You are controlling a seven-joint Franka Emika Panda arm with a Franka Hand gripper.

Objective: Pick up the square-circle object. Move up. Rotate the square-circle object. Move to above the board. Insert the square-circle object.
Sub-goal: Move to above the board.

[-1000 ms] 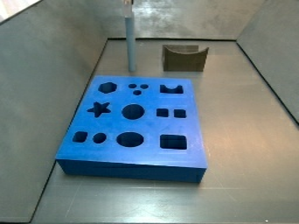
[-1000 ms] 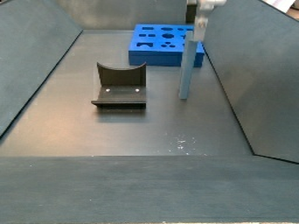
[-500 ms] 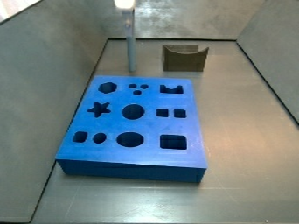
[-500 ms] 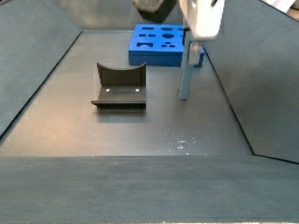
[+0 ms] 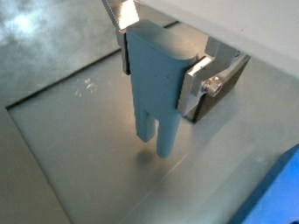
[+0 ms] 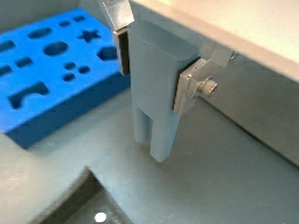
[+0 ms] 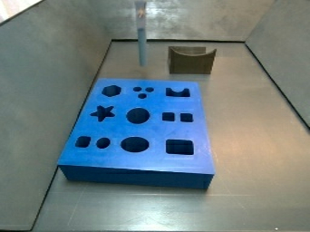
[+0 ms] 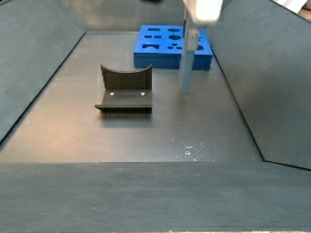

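My gripper (image 5: 158,44) is shut on the square-circle object (image 5: 156,87), a long grey-blue bar that hangs upright from the silver fingers (image 5: 197,81), also seen in a wrist view (image 6: 156,83). Its lower end is just above the grey floor. In both side views the bar (image 7: 140,41) (image 8: 190,64) hangs from the top edge, where the gripper (image 8: 203,11) is mostly cut off. The blue board (image 7: 143,129) with shaped cut-outs lies flat on the floor, beside the bar; it also shows in a side view (image 8: 169,45) and a wrist view (image 6: 47,70).
An olive-brown U-shaped block (image 7: 190,60) stands on the floor near the back wall; it also shows in a side view (image 8: 124,89). Grey walls (image 7: 67,63) enclose the floor on the sides.
The gripper has risen with the square-circle object, which has lifted off the floor and now hangs higher in both side views.
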